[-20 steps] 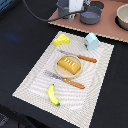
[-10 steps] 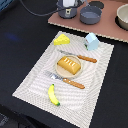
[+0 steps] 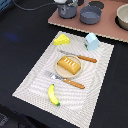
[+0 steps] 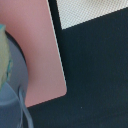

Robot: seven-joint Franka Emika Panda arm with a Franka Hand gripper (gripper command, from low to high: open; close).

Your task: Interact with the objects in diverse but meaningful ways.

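The scene reads as a table setting with the striped placemat (image 3: 35,87) as its centre. On the middle of the mat sits a pale plate (image 3: 59,71) holding one orange-brown bread loaf (image 3: 69,65), so the food is where a diner would want it. One knife (image 3: 79,56) lies along the far side of the plate and one fork (image 3: 66,80) along the near side, both with orange handles, flanking it like cutlery. One yellow cheese wedge (image 3: 62,39) rests at the mat's far edge, one pale blue milk carton (image 3: 91,41) stands upright at its far corner, and one yellow banana (image 3: 53,95) lies toward its near edge.

Beyond the mat lies a pink board (image 3: 107,29), apparently the cooking zone: two grey pots (image 3: 90,14) stand on it, with a pale bowl (image 3: 123,16) (cut by the frame) at its end.

The gripper (image 3: 67,2) hovers over the pot furthest toward the exterior view's left; I cannot tell whether its fingers are spread or closed, since the wrist view shows only a blurred grey pot rim, the board and the mat's corner
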